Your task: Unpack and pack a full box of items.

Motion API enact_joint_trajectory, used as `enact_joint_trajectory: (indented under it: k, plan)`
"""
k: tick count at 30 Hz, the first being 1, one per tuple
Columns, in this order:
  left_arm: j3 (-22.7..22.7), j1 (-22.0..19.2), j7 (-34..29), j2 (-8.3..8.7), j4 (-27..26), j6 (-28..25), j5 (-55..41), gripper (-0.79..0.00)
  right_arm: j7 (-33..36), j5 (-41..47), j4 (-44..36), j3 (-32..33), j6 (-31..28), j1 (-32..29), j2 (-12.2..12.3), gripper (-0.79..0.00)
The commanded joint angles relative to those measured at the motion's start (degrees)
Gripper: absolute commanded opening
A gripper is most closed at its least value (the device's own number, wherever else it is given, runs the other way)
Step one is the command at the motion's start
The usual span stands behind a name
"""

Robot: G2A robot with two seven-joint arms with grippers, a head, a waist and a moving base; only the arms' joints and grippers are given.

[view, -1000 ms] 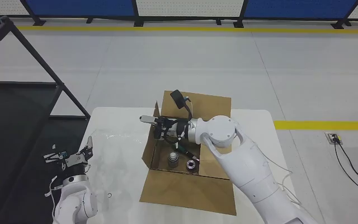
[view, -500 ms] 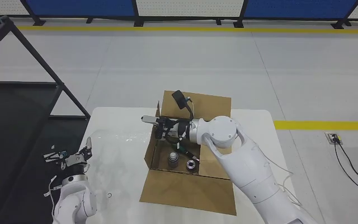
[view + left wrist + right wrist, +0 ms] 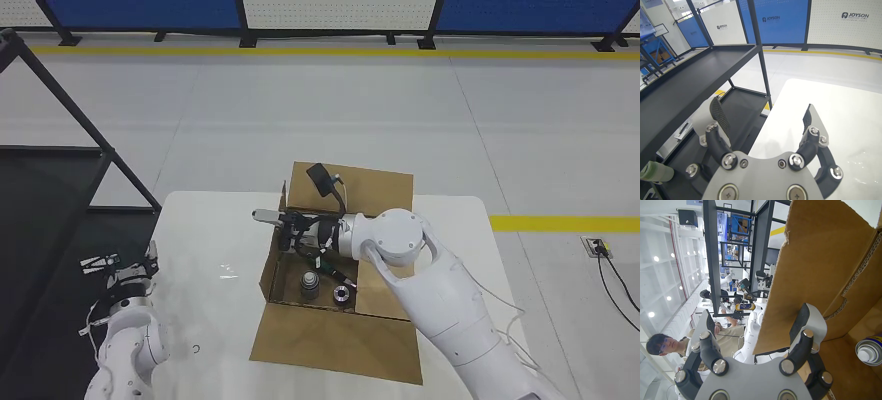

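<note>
Working at a white table (image 3: 220,240), with a cardboard box (image 3: 330,345) sitting open near its middle, near and far flaps lying spread outward. Noting a black shelf rack (image 3: 696,75) standing just beside the table's left edge.

Turning to the relation that matters: reaching across the box from its right side and straddling the upright side flap (image 3: 810,266) with the right gripper (image 3: 756,313). Jaws standing apart, one finger (image 3: 810,317) sitting close to the flap's inner face, the other (image 3: 709,319) hanging clear outside it, clamping nothing; not being able to tell whether the inner finger is touching the cardboard. Seeing the flap's long edge running along the box's left wall, across the line between the two fingers, and judging that to be suiting a pinch on the cardboard or a push outward. Judging the step in hand to be folding this flap back to free the opening, with the unpacking barely begun.

Finding the left gripper (image 3: 762,106) hanging near the table's left edge, well apart from the box, jaws likewise spread and holding nothing. Counting the right arm as far the nearer to the contents.

Finding those contents on the box floor, below and inward of the right gripper: a spray can (image 3: 866,353) standing upright, long axis vertical, and a smaller round item (image 3: 342,293) nearby. Expecting any grasp on the can to be calling for a drop from above, after clearing the flap.
</note>
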Motion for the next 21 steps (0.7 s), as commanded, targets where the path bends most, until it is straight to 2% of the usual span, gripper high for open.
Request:
enact_joint_trajectory:
  k: [1, 3, 6, 13, 15, 18, 21]
  plan:
    - [-0.01, -1.0, 0.48, -0.06, 1.71, 0.22, -0.09, 0.0, -0.07, 0.03, -0.11, 0.06, 0.2, -0.11, 0.02, 0.0]
    - [0.02, -1.18, 1.3, -0.11, 1.94, -1.09, -0.92, 0.0, -0.11, -0.07, -0.2, 0.09, 0.34, -0.16, 0.05, 0.0]
    - [-0.96, 0.63, 2.12, 0.12, 0.18, -8.92, -4.29, 0.0, -0.21, -0.06, -0.25, 0.14, 0.42, -0.25, 0.07, 0.0]
    - [-5.24, 7.47, 4.06, 2.64, -3.56, -35.59, 0.95, 0.0, -0.14, 0.12, -0.15, 0.13, 0.26, -0.16, 0.06, 0.0]
    - [-6.03, 8.37, 4.31, 3.26, -3.78, -40.47, 3.35, 0.0, -0.1, 0.21, -0.04, 0.13, 0.08, -0.14, 0.05, 0.0]
    - [-5.53, 8.06, 4.73, 3.79, -3.4, -43.62, 7.13, 0.0, 0.02, 0.27, 0.11, 0.02, -0.15, -0.04, 0.02, 0.0]
    - [-3.39, 6.54, 4.77, 3.8, -2.34, -44.21, 8.94, 0.0, 0.09, 0.43, 0.31, -0.04, -0.32, 0.03, -0.01, 0.0]
